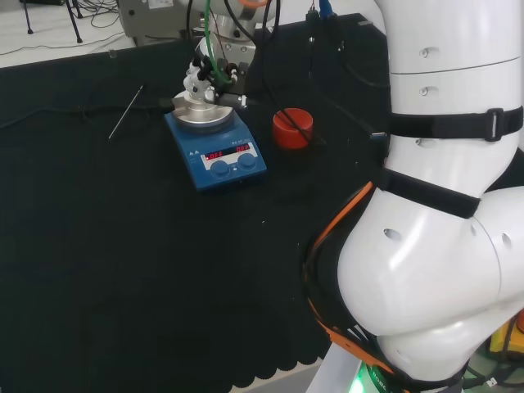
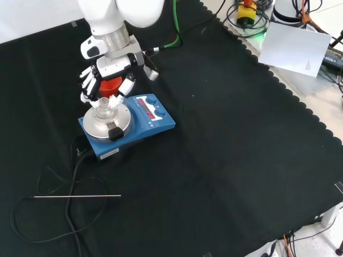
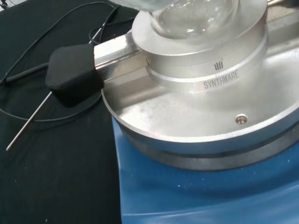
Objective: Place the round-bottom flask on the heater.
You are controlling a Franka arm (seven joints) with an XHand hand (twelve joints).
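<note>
You see the blue heater (image 1: 217, 147) on the black cloth (image 1: 123, 262), its silver plate at the far end and two knobs at the near end. The hand (image 1: 199, 80) sits directly over the plate, at the heater's 12 o'clock; its finger posture cannot be judged. A red ring (image 1: 292, 128) stands at the heater's 3 o'clock, apart from it. A thin rod (image 1: 126, 111) lies at 9 o'clock. The arm's white links (image 1: 442, 205) stand at the view's right.
</note>
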